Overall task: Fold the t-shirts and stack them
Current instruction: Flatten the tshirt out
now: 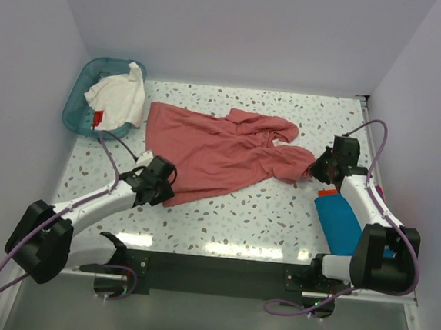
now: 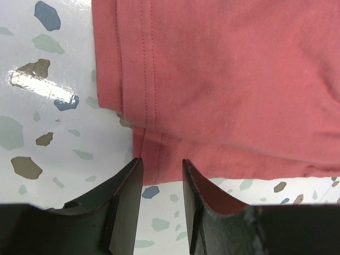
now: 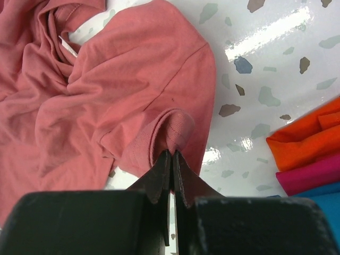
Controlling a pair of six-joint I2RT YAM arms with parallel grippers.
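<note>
I am working on the salmon-red t-shirt (image 1: 214, 153), which is lying in the middle of the bench (image 1: 278, 216), spread out and wrinkly, not folded yet. My right jaws are pinching tight on a sleeve edge at the right end of this shirt, pulling up a little bump of cloth. My left jaws are sitting apart at the bottom hem on the left side. The hem corner is lying between them, but I think they are not squeezing it yet. Part of the job is looking done. A folded teal-blue t-shirt (image 1: 337, 221) and a folded orange-red t-shirt (image 1: 327, 193) are resting together in a pile at the right edge of the bench, close to my right arm. A white t-shirt (image 1: 122, 98) is waiting, all crumpled, hanging over the teal basket (image 1: 76, 98) in the far left corner. So I am guessing two shirts are left to fold and stack: this red one first, then the white one.
</note>
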